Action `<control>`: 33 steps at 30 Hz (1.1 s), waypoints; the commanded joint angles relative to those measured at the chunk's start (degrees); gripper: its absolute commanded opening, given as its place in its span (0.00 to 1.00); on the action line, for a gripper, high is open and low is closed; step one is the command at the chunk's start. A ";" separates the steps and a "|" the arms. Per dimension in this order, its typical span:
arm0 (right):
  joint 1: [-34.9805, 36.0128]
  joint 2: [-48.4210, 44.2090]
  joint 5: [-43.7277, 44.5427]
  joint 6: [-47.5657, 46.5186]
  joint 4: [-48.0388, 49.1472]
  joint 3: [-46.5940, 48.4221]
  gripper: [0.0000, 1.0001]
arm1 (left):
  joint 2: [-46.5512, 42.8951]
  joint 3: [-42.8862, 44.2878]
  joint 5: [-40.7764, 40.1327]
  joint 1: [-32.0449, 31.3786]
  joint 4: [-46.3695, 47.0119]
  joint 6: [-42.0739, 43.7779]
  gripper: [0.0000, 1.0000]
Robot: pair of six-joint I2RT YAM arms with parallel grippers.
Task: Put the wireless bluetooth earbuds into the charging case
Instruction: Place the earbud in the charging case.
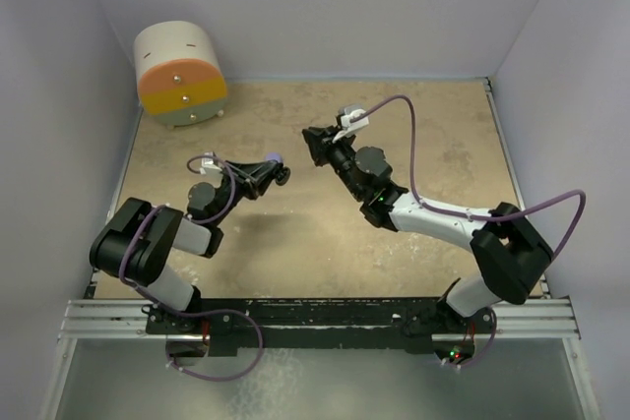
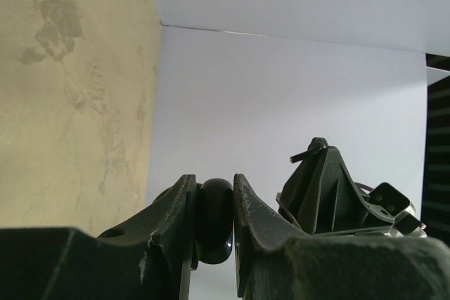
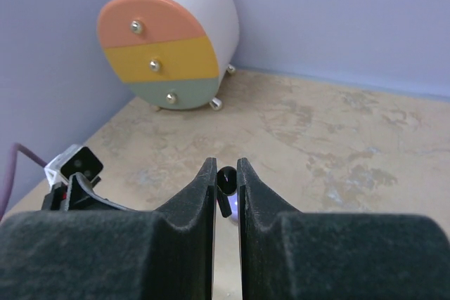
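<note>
You have the beige mottled table [image 1: 433,145] with the round white cabinet with peach, yellow and green drawer fronts [image 1: 180,74] in its far left corner. All three fronts sit flush, so nothing inside shows.

Your two arms meet to the right of that cabinet and nearer you, tips facing each other and close together. The left gripper [image 1: 281,172], the one nearer the cabinet, is clamped on a small rounded black case [image 2: 214,219]. It looks dark against the wall in the left wrist view. You cannot tell whether it is open or what it holds.

The right gripper [image 1: 313,143] has its fingers nearly together, pinching a tiny black stemmed earbud [image 3: 226,179] between the tips. The earbud sits just beside the left gripper's load, with a lavender glimpse directly behind it.
</note>
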 commanded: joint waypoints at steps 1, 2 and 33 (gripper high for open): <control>-0.15 -0.64 -4.15 -1.77 11.13 -1.30 0.00 | 0.07 2.67 -1.26 -1.42 7.87 -2.39 0.00; -0.20 -0.37 -4.42 -1.67 11.59 -1.42 0.00 | 0.07 2.91 -1.45 -1.54 7.72 -2.38 0.00; -0.16 4.13 -15.56 -6.08 16.75 -1.38 0.00 | -0.89 9.11 -3.80 -2.80 0.31 -6.89 0.00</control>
